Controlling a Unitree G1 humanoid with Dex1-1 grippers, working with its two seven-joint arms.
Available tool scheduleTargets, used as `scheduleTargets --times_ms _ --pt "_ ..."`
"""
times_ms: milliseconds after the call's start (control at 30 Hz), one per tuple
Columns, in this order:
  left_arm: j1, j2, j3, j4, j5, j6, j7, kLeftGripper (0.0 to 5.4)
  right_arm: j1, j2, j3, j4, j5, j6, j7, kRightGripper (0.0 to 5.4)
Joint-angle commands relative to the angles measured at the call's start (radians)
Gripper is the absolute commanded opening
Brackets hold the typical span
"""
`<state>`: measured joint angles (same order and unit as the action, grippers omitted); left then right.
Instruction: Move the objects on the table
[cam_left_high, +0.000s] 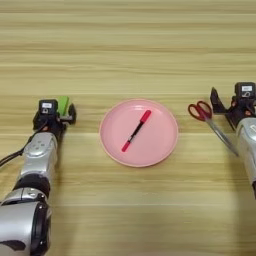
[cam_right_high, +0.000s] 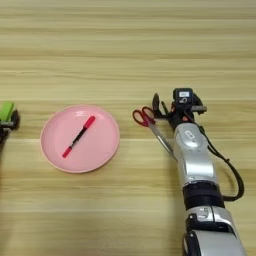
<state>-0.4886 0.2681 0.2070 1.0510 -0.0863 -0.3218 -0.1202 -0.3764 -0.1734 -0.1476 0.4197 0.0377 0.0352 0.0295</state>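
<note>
The table (cam_left_high: 128, 45) is a big, light wooden top with stripes of pale and darker tan running from side to side, and it fills the whole view, so no room shows around it. The robot's left arm (cam_left_high: 35, 175) reaches up from the bottom corner on its side, and the right arm (cam_right_high: 197, 175) does the same on the other side. A round pink plate (cam_left_high: 165, 142) sits flat between the two arms. On the plate lies the red marker pen (cam_left_high: 136, 131), slim with a dark middle part, tilted so one end points up and toward the robot's right. Red-handled scissors (cam_right_high: 150, 125) lie on the wood just beside the plate, on the right arm's side, with the blades pointing down toward the robot. The right gripper (cam_right_high: 172, 107) is near the scissor handles, and its black fingers stand apart with nothing between them. The left gripper (cam_left_high: 64, 112) is to the left of the plate, well apart from it. Its fingers are closing around the small light-green bar (cam_left_high: 63, 105), the smallest thing here.
</note>
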Motion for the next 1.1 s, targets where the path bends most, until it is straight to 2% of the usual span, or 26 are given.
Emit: scheduleTargets --times_ms 33,667,867,1100 --pt "0.018 0.004 -0.006 0.026 0.008 0.028 -0.004 3.57 -0.019 -0.003 -0.009 -0.001 0.009 0.001 -0.006 5.40" --pt "0.021 0.002 -0.002 0.019 0.000 0.022 -0.017 2.08 -0.022 -0.004 -0.013 0.004 0.008 0.001 -0.006 5.40" --pt "0.022 0.001 0.001 0.016 -0.002 0.021 -0.022 1.37 -0.022 -0.004 -0.014 0.006 0.008 0.001 -0.006 5.40" --pt "0.022 0.001 0.003 0.015 -0.003 0.020 -0.027 1.32 -0.023 -0.004 -0.015 0.008 0.008 -0.001 -0.006 5.40"
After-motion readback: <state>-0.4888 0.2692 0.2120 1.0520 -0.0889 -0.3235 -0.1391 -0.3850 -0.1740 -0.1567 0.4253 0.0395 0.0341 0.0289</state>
